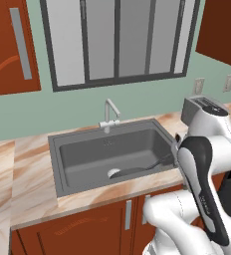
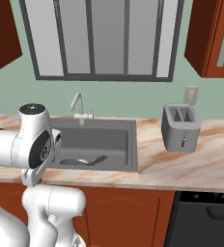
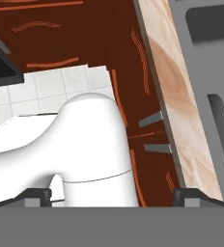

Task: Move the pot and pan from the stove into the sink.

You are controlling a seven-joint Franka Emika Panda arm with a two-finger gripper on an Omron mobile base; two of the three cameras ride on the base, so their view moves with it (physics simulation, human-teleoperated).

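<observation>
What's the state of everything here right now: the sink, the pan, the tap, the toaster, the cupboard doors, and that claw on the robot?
sink: holds no pan, no water visible.
pan: not in the basin.
faucet: not running.
toaster: upright on the counter, slots empty.
cabinet doors: shut.
gripper: open, holding nothing, pointing down beside the cabinet front.

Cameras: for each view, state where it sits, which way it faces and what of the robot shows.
Left base view: behind the arm's left, facing the sink and faucet; arm at lower right.
Right base view: behind its right, facing the same sink and the toaster; arm at lower left.
Hand view: points down past the counter edge at the cabinet doors; gripper open.
</observation>
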